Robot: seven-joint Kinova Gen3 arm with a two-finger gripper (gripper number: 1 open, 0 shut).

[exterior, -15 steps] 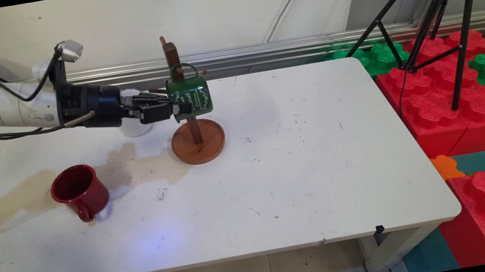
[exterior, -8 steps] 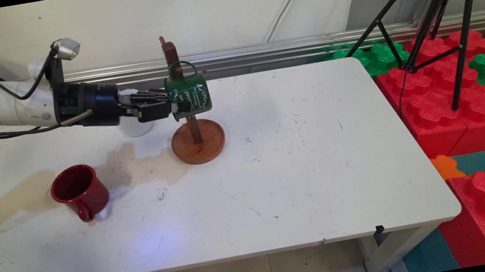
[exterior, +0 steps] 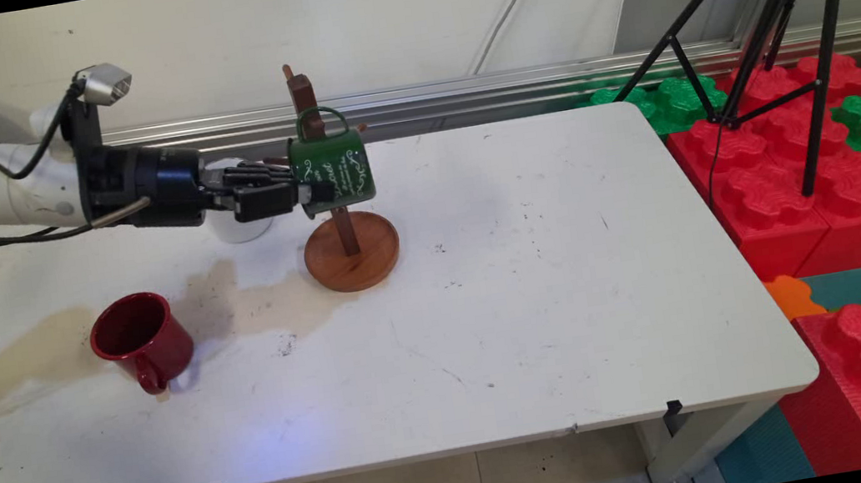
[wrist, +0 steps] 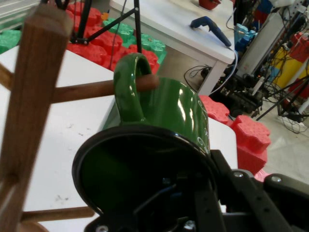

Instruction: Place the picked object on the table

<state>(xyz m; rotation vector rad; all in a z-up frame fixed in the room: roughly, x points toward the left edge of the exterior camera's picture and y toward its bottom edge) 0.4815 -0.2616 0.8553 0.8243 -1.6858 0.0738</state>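
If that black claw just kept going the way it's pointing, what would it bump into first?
The black two-finger gripper points sideways across the table and already grips the rim of the green enamel mug. Straight on, the mug's handle would probably catch on the wooden mug stand's peg, though depth is unclear.

A: What's hidden? The white cup (exterior: 243, 227) at 9 o'clock from the stand (exterior: 349, 240) is mostly behind the gripper (exterior: 308, 194).

B: And the mug's (wrist: 159, 145) lettering is too small to read; its rim is cut off at 6 o'clock.

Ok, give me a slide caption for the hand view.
Gripper clamping the rim of a green mug whose handle is looped over a wooden peg of the mug stand.
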